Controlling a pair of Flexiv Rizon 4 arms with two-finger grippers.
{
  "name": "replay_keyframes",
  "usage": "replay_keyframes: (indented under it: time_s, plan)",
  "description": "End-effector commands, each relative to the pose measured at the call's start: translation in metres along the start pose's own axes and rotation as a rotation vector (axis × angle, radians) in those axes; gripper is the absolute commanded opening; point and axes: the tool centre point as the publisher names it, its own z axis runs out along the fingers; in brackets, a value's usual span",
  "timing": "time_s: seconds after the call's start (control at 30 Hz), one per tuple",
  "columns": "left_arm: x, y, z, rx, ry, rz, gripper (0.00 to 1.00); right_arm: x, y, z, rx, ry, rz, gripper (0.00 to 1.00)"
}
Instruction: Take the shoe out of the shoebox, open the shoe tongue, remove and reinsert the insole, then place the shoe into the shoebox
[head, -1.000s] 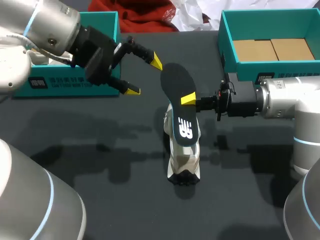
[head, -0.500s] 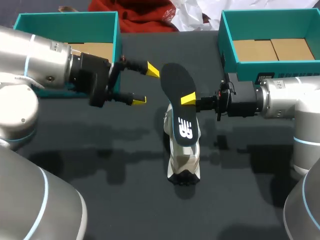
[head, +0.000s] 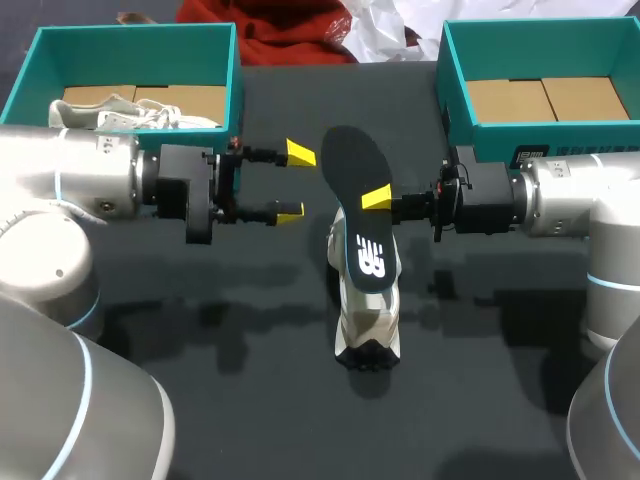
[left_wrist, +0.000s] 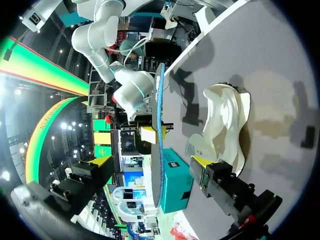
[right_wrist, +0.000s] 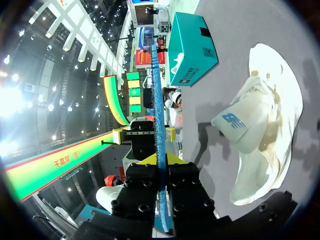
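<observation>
A dark insole (head: 352, 190) is held flat above the white shoe (head: 366, 312), which lies on the black table. My right gripper (head: 377, 198) is shut on the insole's right edge; in the right wrist view the insole (right_wrist: 158, 100) runs edge-on out from between the right gripper's (right_wrist: 160, 162) fingers, with the shoe (right_wrist: 260, 135) beside it. My left gripper (head: 295, 182) is open just left of the insole, not touching it. In the left wrist view the insole (left_wrist: 160, 145) shows edge-on ahead of the open left gripper (left_wrist: 152, 165), the shoe (left_wrist: 225, 125) beyond.
A teal shoebox (head: 232, 70) at the back left holds a second white shoe (head: 130, 113). Another teal shoebox (head: 447, 75) stands at the back right, with cardboard on its floor. Red cloth and white plastic lie at the table's far edge.
My left arm has swung down and turned level, its open gripper now pointing at the insole's left edge. The right gripper, insole and shoe have not moved.
</observation>
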Motion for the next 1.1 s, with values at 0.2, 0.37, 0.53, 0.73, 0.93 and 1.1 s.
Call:
replay_keyframes:
  time_s: [0.2, 0.37, 0.53, 0.73, 0.93, 1.1]
  plan:
    - [0.006, 0.000, 0.029, -0.082, -0.116, 0.000, 0.95, -0.005, -0.006, 0.011, -0.007, 0.046, -0.001, 0.00]
    - [0.010, -0.001, 0.039, -0.088, -0.104, 0.004, 0.85, -0.007, -0.010, 0.013, -0.008, 0.050, 0.004, 0.00]
    - [0.013, 0.000, 0.044, -0.105, -0.093, 0.005, 0.56, -0.006, -0.013, 0.015, -0.006, 0.048, 0.000, 0.00]
    - [0.017, 0.004, 0.049, -0.121, -0.087, -0.006, 0.41, -0.004, -0.015, 0.017, 0.003, 0.043, -0.013, 0.00]
    - [0.018, 0.004, 0.053, -0.125, -0.085, -0.011, 0.35, -0.004, -0.016, 0.017, 0.007, 0.038, -0.016, 0.00]
    - [0.019, 0.004, 0.056, -0.129, -0.086, -0.012, 0.29, -0.004, -0.016, 0.017, 0.008, 0.038, -0.017, 0.00]
